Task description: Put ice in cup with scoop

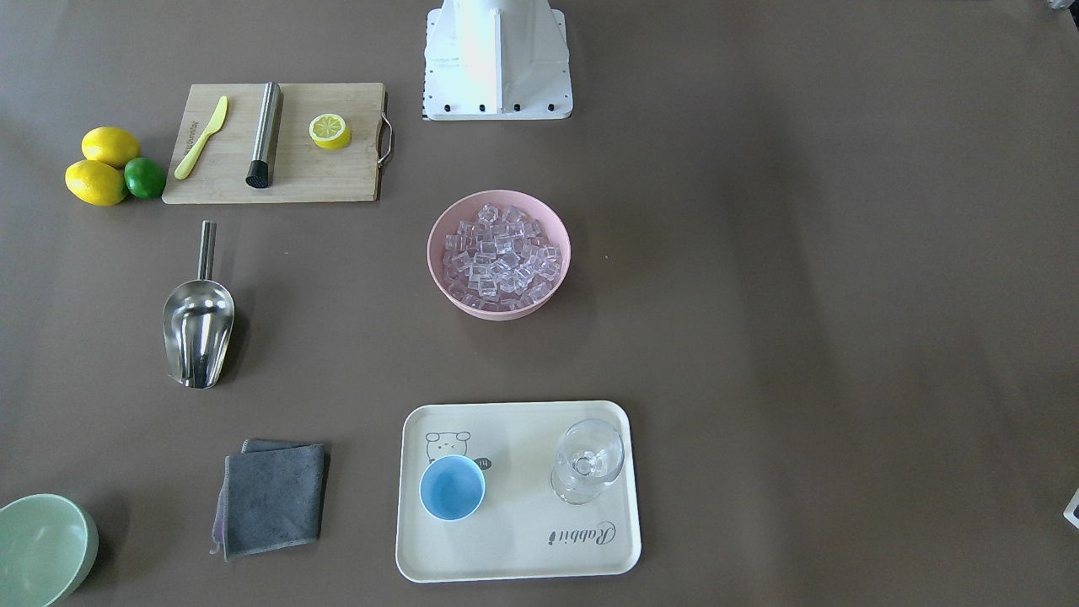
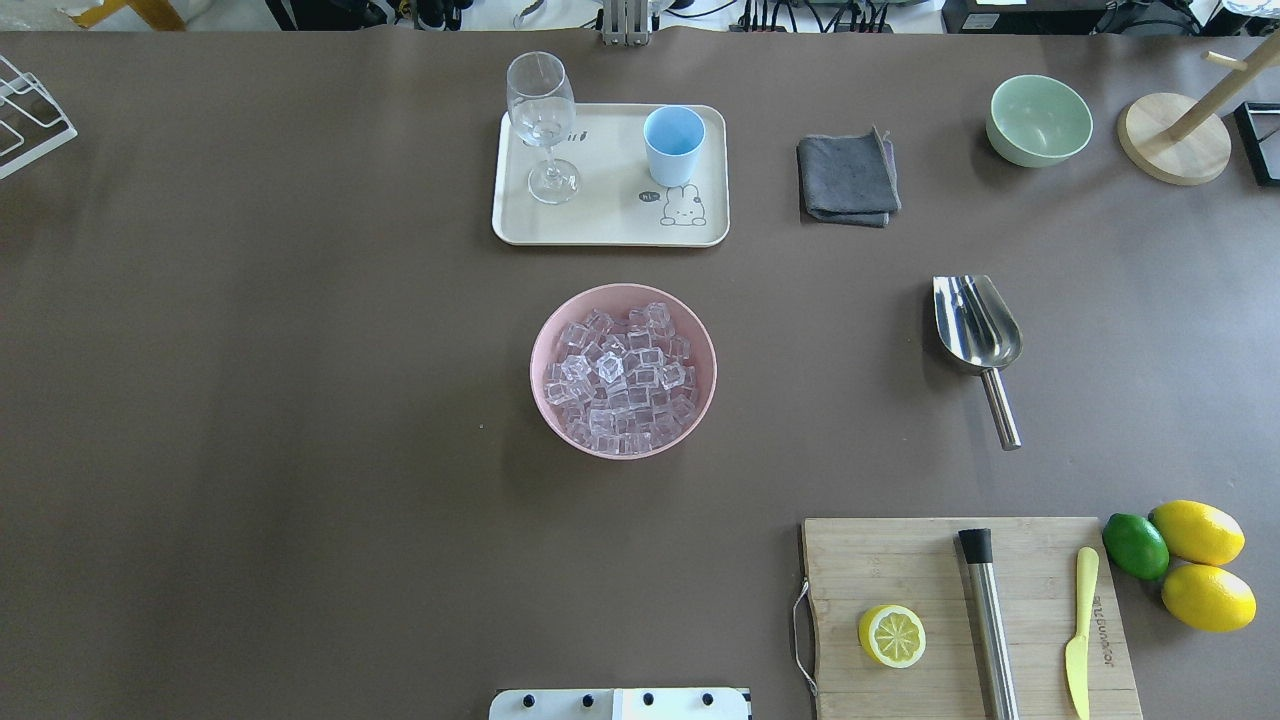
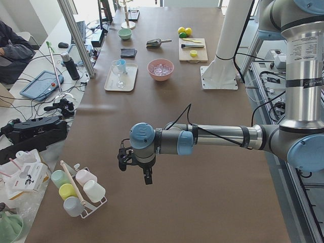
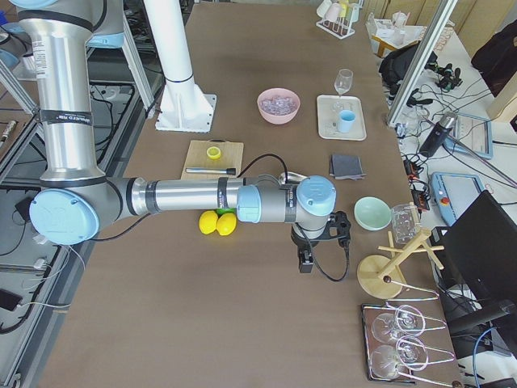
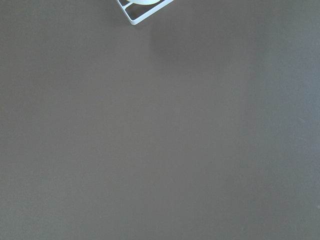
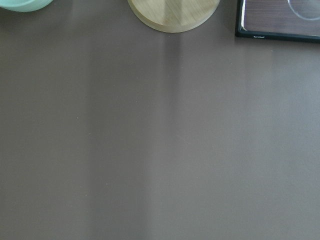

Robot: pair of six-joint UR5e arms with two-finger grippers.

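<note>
Scoop, right of bowl of ice, rod handle toward my base, cup beyond bowl; right pincer nearer scoop than left pincer, whether either is apart or together I cannot tell.

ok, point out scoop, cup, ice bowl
scoop [image 2: 975, 325]: overhead exterior view, middle of trough.
cup [image 2: 673, 130]: overhead exterior view, inside the opening.
pink bowl [image 2: 538, 370]: overhead exterior view, left rim.

My left arm extends horizontally; my left gripper points straight down, holding nothing. My right arm mirrors this, right gripper pointing down. Jaw opening of either: cannot be determined.
</note>
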